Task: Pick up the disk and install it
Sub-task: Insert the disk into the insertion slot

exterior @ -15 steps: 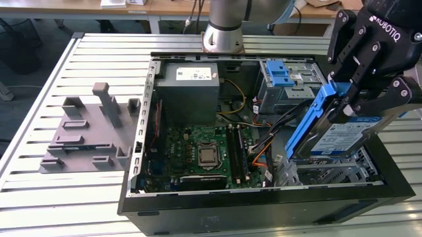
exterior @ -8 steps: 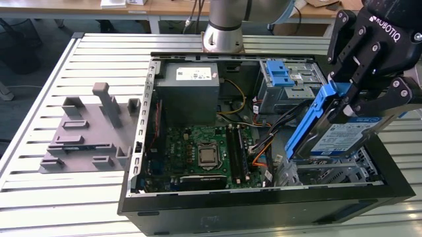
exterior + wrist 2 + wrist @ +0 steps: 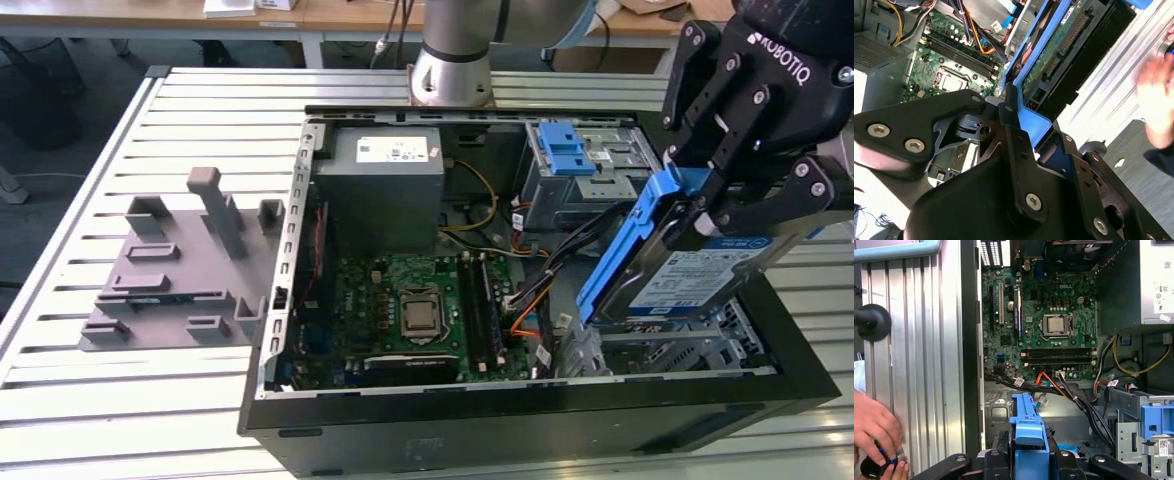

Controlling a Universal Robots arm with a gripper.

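Now pinching the disk (image 3: 687, 275) with both fingers (image 3: 798, 195), tilted, label outward, over the open case (image 3: 400, 420) corner at the exterior view's right; seemingly clear of the blue-tabbed cage (image 3: 587, 165) behind it, motherboard (image 3: 400, 300) alongside.

Black gripper (image 3: 742, 222) hung high at the exterior view's right, angled downward, fingers clamped on the tilted disk (image 3: 687, 285), arm (image 3: 454, 55) rose upright farther back.

- Exterior view: high up, looks obliquely down at open PC case (image 3: 507, 430), mid distance.
- First wrist view: nearer, faces down into case.
- Second wrist view: v. close behind gripper (image 3: 1034, 125), tilted.
- All 3 share motherboard (image 3: 407, 300).
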